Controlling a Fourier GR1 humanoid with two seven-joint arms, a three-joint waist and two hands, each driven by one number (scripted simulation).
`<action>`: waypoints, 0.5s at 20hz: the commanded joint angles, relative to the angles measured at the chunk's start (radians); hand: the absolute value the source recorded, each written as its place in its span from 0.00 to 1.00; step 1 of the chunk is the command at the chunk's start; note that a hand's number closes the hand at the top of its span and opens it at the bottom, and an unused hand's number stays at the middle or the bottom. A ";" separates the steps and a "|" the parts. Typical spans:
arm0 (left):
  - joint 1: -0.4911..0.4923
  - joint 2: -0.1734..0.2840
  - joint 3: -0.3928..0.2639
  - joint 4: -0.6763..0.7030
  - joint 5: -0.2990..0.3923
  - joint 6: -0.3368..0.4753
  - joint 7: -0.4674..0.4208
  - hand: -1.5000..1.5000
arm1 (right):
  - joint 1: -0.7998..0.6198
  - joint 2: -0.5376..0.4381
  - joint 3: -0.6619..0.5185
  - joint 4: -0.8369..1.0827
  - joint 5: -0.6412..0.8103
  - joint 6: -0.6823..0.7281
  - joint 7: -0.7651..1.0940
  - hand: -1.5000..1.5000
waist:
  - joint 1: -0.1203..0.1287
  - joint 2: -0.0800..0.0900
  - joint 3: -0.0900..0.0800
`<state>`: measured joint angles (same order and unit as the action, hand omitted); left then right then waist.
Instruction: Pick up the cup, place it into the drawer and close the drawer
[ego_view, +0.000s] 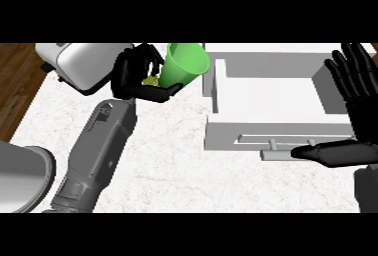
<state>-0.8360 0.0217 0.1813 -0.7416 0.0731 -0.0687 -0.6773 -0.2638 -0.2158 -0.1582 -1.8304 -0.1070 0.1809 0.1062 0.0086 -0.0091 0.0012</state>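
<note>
**Cup held beside the open drawer**

While the left hand (136, 75) curls its fingers and thumb round the tilted green plastic cup (184, 65), the cup sits just left of the open white box-shaped drawer (221, 95). Right hand (354, 115) rests open, fingers straight, near the drawer's grey bar handle (277, 152). A white toaster (77, 62) stands on the pale marble counter (162, 165).
</note>
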 joint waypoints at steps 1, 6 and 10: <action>-0.124 -0.021 -0.059 -0.068 0.040 0.100 0.192 1.00 | 0.003 -0.005 -0.004 0.000 0.004 0.008 -0.021 0.00 | -0.014 0.004 0.000; -0.259 -0.021 -0.122 -0.055 0.037 0.217 0.310 1.00 | 0.011 -0.020 -0.031 0.031 -0.024 0.035 -0.049 0.00 | -0.023 0.009 -0.001; -0.368 -0.022 -0.129 0.090 0.049 0.278 0.362 1.00 | 0.061 0.012 0.012 -0.048 0.011 0.013 -0.045 0.00 | -0.038 0.013 -0.001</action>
<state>-1.1141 0.0020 0.0480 -0.7377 0.1242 0.1733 -0.3828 -0.2526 -0.2081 -0.1528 -1.8285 -0.0979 0.1844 0.0778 -0.0206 0.0005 0.0006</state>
